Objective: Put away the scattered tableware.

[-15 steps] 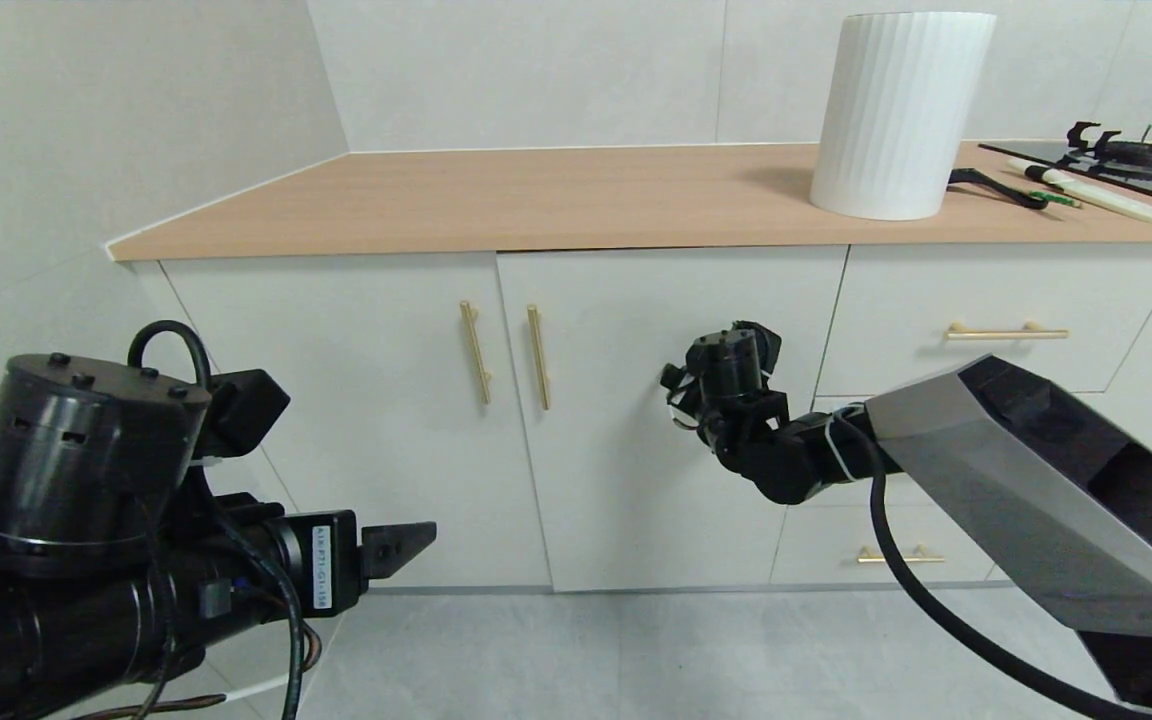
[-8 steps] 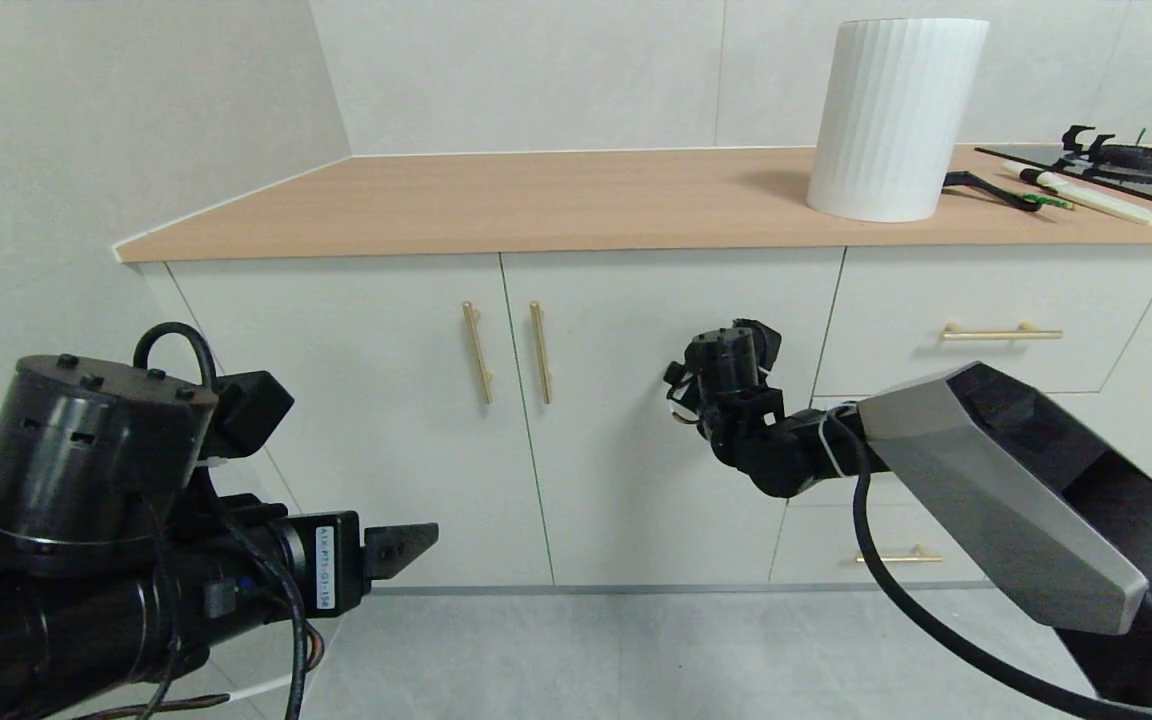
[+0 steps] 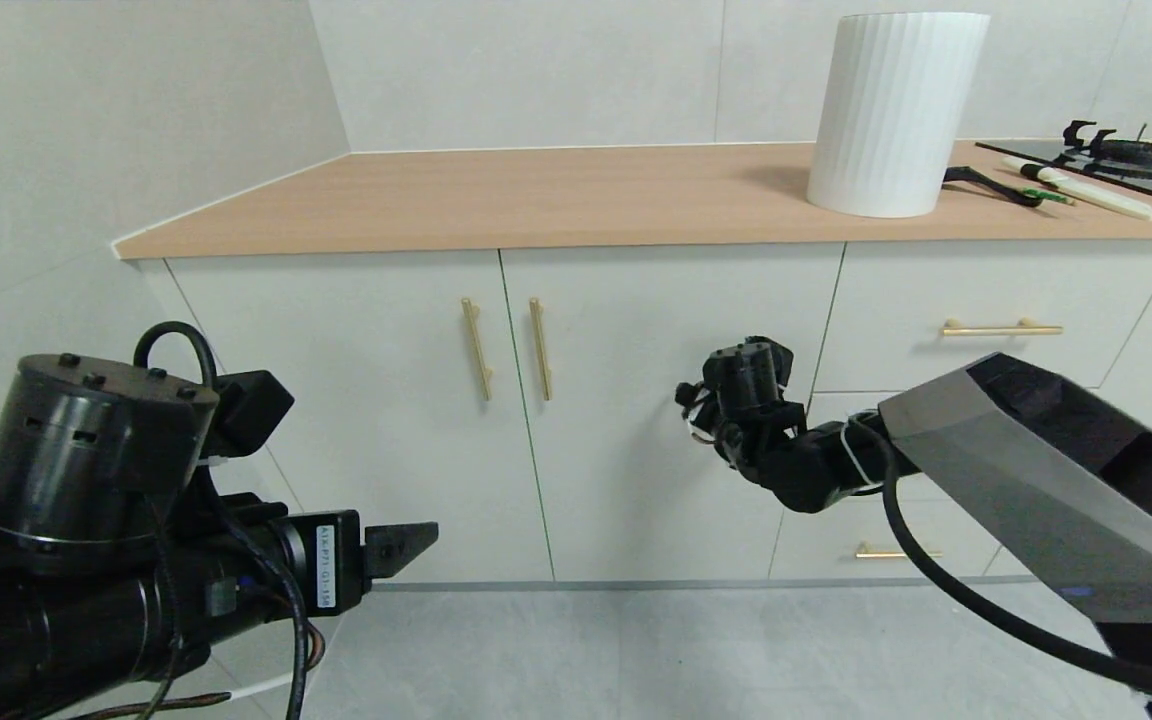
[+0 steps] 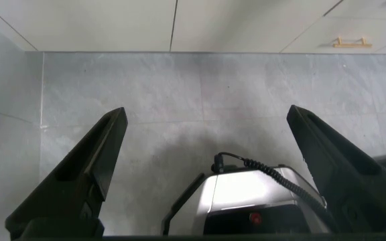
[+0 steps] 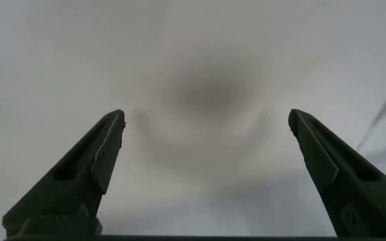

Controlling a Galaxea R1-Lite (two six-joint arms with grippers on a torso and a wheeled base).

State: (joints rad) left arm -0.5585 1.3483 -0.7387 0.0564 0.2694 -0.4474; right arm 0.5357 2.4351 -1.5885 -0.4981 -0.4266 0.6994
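Wooden countertop (image 3: 536,200) with white ribbed canister (image 3: 891,115), black utensil (image 3: 994,187) and pale utensil (image 3: 1086,194)

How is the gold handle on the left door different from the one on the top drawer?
The left door handle stands upright; the top drawer handle lies sideways. The left door handle has a twin close beside it; the top drawer handle is alone on its drawer. Both are gold bars.

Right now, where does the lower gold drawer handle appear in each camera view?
Head view: the lower gold drawer handle sits low on the right, near the grey floor.
Left wrist view: it lies on a pale drawer front just beyond the grey floor.
Right wrist view: a plain pale surface, close up, between the right gripper's open fingers.
Shared landmark: the grey floor below the cabinets.
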